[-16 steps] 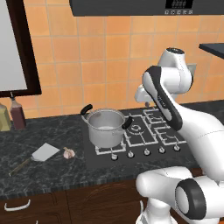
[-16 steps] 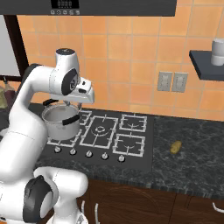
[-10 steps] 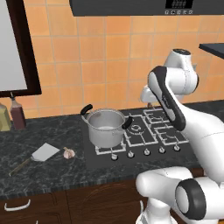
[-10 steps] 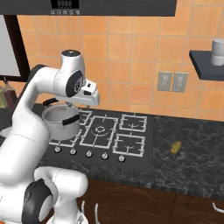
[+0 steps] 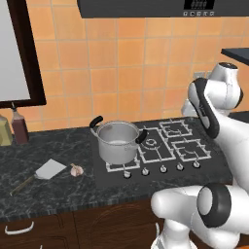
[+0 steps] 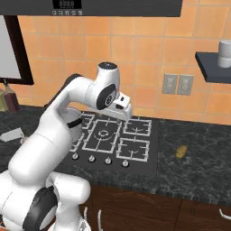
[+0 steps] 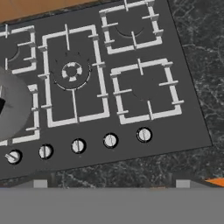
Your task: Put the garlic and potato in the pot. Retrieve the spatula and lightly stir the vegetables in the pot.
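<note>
Left base view. The steel pot (image 5: 118,141) stands upright on the near left burner of the black cooktop (image 5: 168,146), its two black handles pointing far-left and right. To its left, on the dark marbled surface (image 5: 58,185), lies the spatula (image 5: 43,172): the light grey blade is just beside the garlic (image 5: 76,170), and the thin brownish handle runs toward the near left. The garlic rests on the surface between the blade and the pot, apart from the pot. Two bottles (image 5: 13,129) stand at the far left against the orange tiled wall (image 5: 116,68). The white arm (image 5: 214,112) rises at the right and bends over the right side of the cooktop.

Right base view. The arm arches over the cooktop (image 6: 113,140), with the hand above its far burners; the fingers cannot be made out here. A small yellowish lump, likely the potato (image 6: 181,151), lies on the surface (image 6: 194,158) to the right of the cooktop, well apart from the arm. The spatula blade (image 6: 12,134) shows at the left edge. A shelf (image 6: 212,65) on the right wall carries a grey cup (image 6: 224,47).

Hand view. The camera looks down on the cooktop (image 7: 105,87), its white grates and a near row of knobs (image 7: 78,145). The rim of the pot (image 7: 13,109) enters at the left. The fingers stand wide apart and hold nothing.
</note>
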You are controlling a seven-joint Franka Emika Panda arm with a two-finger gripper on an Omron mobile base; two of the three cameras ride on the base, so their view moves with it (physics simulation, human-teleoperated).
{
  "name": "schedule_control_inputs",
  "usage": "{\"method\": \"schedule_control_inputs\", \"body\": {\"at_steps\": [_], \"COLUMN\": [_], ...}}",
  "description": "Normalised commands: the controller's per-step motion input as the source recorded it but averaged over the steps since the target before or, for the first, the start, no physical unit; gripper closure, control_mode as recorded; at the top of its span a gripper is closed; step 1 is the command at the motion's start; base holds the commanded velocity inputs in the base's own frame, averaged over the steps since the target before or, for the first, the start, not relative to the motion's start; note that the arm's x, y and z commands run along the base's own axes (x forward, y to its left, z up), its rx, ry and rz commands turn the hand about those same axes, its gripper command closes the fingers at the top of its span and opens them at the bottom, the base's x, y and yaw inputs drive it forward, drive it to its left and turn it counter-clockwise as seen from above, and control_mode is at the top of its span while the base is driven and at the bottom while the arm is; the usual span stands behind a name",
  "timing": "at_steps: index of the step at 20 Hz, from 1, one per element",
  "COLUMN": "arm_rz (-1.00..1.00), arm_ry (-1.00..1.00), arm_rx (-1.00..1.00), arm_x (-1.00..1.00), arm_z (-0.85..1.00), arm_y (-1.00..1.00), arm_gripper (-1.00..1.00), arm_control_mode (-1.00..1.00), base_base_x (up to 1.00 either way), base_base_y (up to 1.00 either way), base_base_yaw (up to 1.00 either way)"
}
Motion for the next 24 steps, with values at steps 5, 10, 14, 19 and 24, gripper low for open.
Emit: {"method": "schedule_control_inputs", "body": {"at_steps": [5,10,14,19,24], "arm_rz": [-0.18,-0.12,-0.07,-0.02,0.00], "arm_ry": [0.11,0.12,0.19,0.24,0.11], "arm_rx": [0.00,0.00,0.00,0.00,0.00], "arm_x": [0.45,0.49,0.36,0.48,0.34], "arm_z": [-0.42,-0.60,-0.39,-0.26,-0.43], "arm_y": [-1.00,-1.00,-1.00,-0.98,-0.62], "arm_gripper": [-1.00,-1.00,-1.00,-1.00,-1.00], "arm_control_mode": [-1.00,-1.00,-1.00,-1.00,-1.00], "base_base_x": [0.00,0.00,0.00,0.00,0.00], "base_base_y": [0.00,0.00,0.00,0.00,0.00], "base_base_yaw": [0.00,0.00,0.00,0.00,0.00]}}
